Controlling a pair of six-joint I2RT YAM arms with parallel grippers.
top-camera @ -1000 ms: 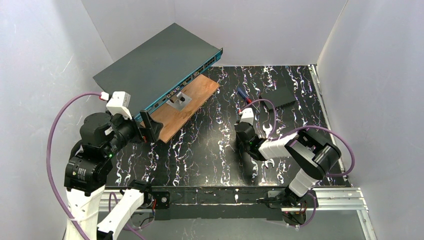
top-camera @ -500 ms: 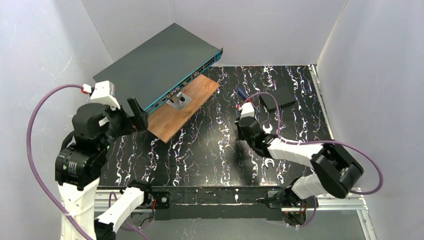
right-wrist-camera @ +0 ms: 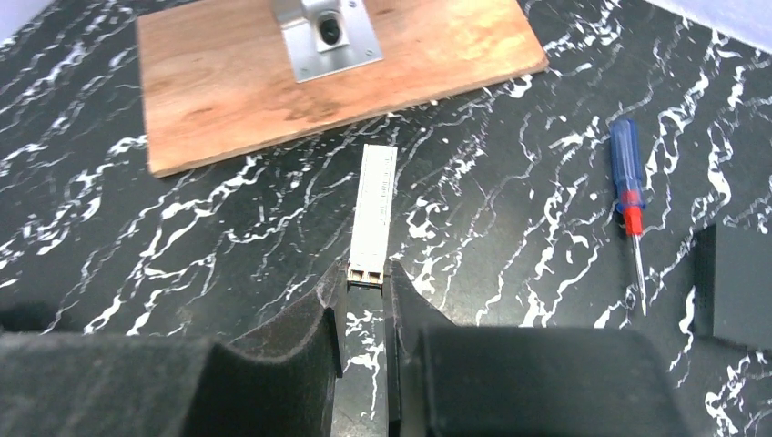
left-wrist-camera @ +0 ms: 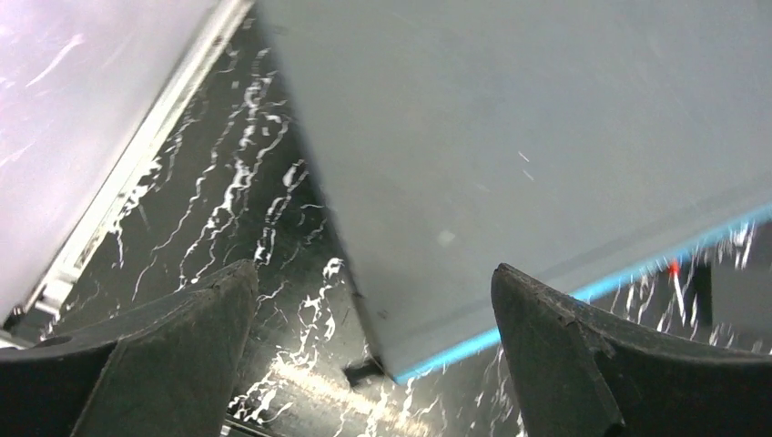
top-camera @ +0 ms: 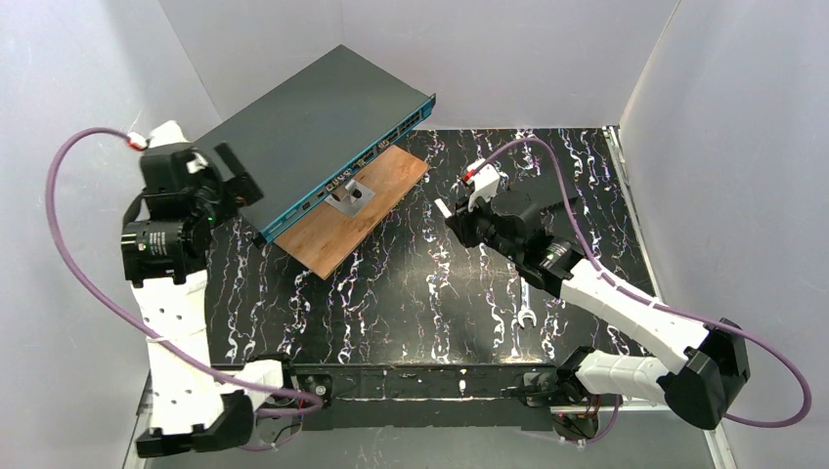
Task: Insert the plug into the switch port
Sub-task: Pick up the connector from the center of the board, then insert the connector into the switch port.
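Observation:
The switch (top-camera: pixel 313 117) is a large flat dark grey box at the back left, its teal port edge facing the wooden board. In the left wrist view its grey top (left-wrist-camera: pixel 546 137) and near corner fill the space ahead. My left gripper (top-camera: pixel 233 179) hovers open at that corner, its fingers (left-wrist-camera: pixel 371 271) wide apart and holding nothing. The plug (right-wrist-camera: pixel 375 209) is a slim silver module with two small sockets at its rear end. My right gripper (right-wrist-camera: pixel 366 273) is shut on that rear end, above the table's middle (top-camera: pixel 452 217), with the plug (top-camera: pixel 443 209) pointing toward the board.
A wooden board (top-camera: pixel 357 210) with a small metal bracket (top-camera: pixel 350 195) lies in front of the switch. A blue and red screwdriver (right-wrist-camera: pixel 628 182) and a small black box (right-wrist-camera: pixel 737 282) lie to the right. A wrench (top-camera: pixel 525 319) rests near the front. White walls enclose the table.
My left arm has risen and swung back-left, from the board's near end to the switch's corner. The right arm has mainly lifted up from the table, carrying the plug.

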